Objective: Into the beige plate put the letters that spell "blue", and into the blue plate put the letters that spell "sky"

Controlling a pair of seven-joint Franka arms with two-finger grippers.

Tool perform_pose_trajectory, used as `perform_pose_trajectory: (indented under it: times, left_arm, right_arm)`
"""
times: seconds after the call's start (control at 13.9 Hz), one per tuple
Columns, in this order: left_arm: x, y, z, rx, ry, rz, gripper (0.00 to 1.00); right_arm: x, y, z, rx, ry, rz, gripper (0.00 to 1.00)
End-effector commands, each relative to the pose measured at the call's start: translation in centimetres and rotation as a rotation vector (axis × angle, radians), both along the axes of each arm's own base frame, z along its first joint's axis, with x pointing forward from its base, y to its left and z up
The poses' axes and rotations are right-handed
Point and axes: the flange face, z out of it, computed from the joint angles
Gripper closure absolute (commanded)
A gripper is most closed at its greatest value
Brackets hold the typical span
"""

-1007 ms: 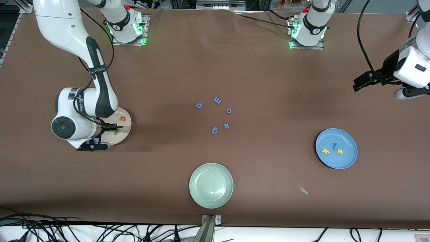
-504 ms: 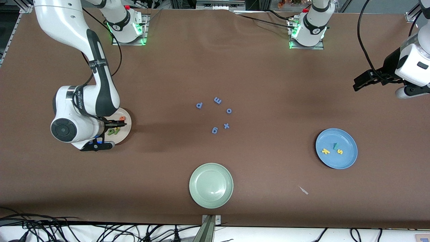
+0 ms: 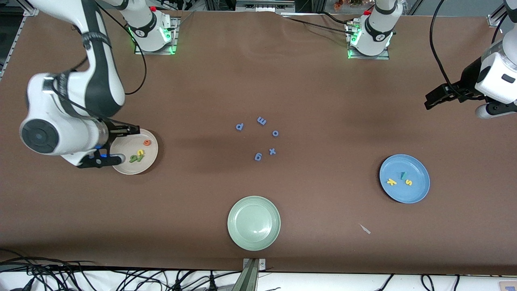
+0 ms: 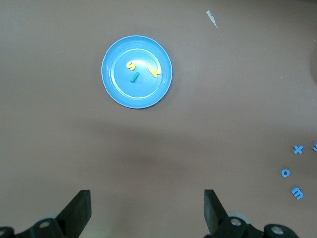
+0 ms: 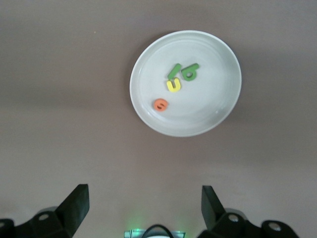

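Observation:
The beige plate (image 3: 150, 161) (image 5: 213, 101) holds the orange "e" (image 3: 147, 142) (image 5: 160, 104), yellow "u" (image 3: 140, 152) (image 5: 173, 85), thin green "l" (image 5: 174, 71) and olive-green "b" (image 3: 133, 159) (image 5: 190, 73). My right gripper (image 3: 130, 130) (image 5: 143, 208) hangs open and empty, high over the plate's edge at the right arm's end. The blue plate (image 3: 412, 192) (image 4: 124, 91) holds the yellow "k" (image 3: 391, 182) (image 4: 155, 71), teal "l" (image 3: 403, 175) (image 4: 133, 77) and yellow "s" (image 3: 408, 182) (image 4: 131, 65). My left gripper (image 3: 429, 101) (image 4: 147, 210) waits open and empty, high at the left arm's end.
Several all-blue letters (image 3: 258, 137) lie loose mid-table, some showing in the left wrist view (image 4: 296, 171). A pale green plate (image 3: 253, 222) sits near the front edge. A small pale scrap (image 3: 364, 228) lies between it and the blue plate.
My right gripper opened over the beige plate, left the yellow "u" there, then rose and drew back toward the right arm's end. The left arm barely moved.

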Motion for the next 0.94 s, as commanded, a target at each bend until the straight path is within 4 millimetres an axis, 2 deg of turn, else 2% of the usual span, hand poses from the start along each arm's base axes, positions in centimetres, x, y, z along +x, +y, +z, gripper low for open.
perform_pose_trajectory:
  times: [0.0,0.22,0.36,0.65,0.86]
  left_arm:
    - [0.2,-0.1,0.6,-0.019,0.005,0.005,0.00]
    - [0.1,-0.5,0.6,-0.019,0.005,-0.001,0.00]
    - [0.1,-0.3,0.6,-0.018,0.005,-0.003,0.00]
    - [0.0,-0.5,0.7,-0.018,0.003,-0.009,0.00]
    - [-0.2,-2.3,0.8,-0.017,0.002,-0.048,0.00]
  right_arm:
    - [-2.8,-1.4,5.1,0.030,-0.023,-0.012,0.00]
    - [-5.1,-2.5,9.7,0.086,-0.075,-0.005,0.00]
    - [-6.6,-4.3,11.8,0.072,-0.106,-0.010,0.00]
    - [-7.4,-5.8,16.0,0.046,-0.220,-0.014,0.00]
    - [-7.9,-7.7,18.1,0.025,-0.255,-0.033,0.00]
